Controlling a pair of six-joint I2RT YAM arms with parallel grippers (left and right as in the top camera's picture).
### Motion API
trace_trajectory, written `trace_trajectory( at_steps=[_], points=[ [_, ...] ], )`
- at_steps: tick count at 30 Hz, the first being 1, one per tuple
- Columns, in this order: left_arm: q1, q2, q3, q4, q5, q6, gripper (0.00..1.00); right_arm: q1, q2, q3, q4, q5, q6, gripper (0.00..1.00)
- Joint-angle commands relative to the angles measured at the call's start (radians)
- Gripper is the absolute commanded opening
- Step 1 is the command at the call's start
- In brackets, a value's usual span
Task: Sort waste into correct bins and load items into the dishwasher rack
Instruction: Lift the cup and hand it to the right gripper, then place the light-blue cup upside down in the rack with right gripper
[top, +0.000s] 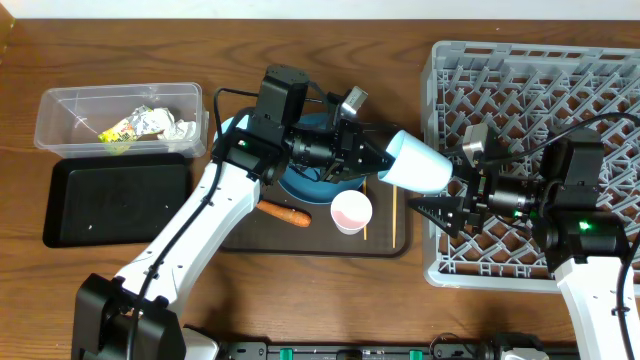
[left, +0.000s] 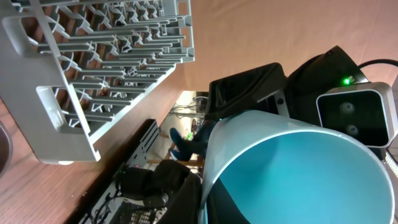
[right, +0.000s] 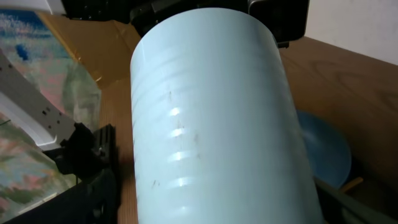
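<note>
My left gripper (top: 383, 160) is shut on the rim of the light-blue cup (top: 420, 165) and holds it on its side in the air between the brown tray and the dishwasher rack (top: 545, 110). In the left wrist view the cup's teal inside (left: 311, 174) fills the lower right, with one finger (left: 273, 199) inside the rim. My right gripper (top: 437, 213) is open around the cup's far end. The cup's pale outside (right: 211, 124) fills the right wrist view between the right fingers.
On the brown tray (top: 320, 242) are a pink cup (top: 351, 211), a carrot (top: 285, 213), chopsticks (top: 395, 215) and the blue dish (top: 305, 183). The clear tub (top: 60, 105) holds a yellow wrapper (top: 122, 131) and tissue (top: 178, 128). The black tray (top: 115, 200) lies in front of it.
</note>
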Motion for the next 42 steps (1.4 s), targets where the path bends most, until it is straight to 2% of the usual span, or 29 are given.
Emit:
trace_trajectory(
  at_steps=[1,20,28,31,35,38,42],
  points=[
    [-0.002,0.002,0.006,0.005,0.02,-0.013,0.06,-0.007,0.0,0.016,0.005,-0.026,-0.012,0.85],
    [-0.002,0.002,0.006,0.006,0.017,-0.01,0.06,-0.007,0.0,0.016,0.034,-0.026,-0.012,0.65],
    [0.005,0.002,0.006,0.005,0.006,0.073,0.1,-0.007,0.0,0.016,0.034,0.042,0.05,0.48],
    [0.024,0.002,0.006,0.005,-0.023,0.13,0.12,-0.007,0.0,0.016,0.033,0.063,0.072,0.47],
    [0.084,-0.001,0.006,-0.061,-0.18,0.301,0.15,-0.007,0.0,0.016,0.029,0.17,0.159,0.46],
    [0.145,-0.013,0.006,-0.187,-0.418,0.393,0.16,-0.007,-0.005,0.018,-0.008,0.315,0.223,0.46],
    [0.22,-0.04,0.006,-0.365,-0.749,0.488,0.16,-0.008,-0.016,0.048,-0.137,0.558,0.286,0.47]
  ],
)
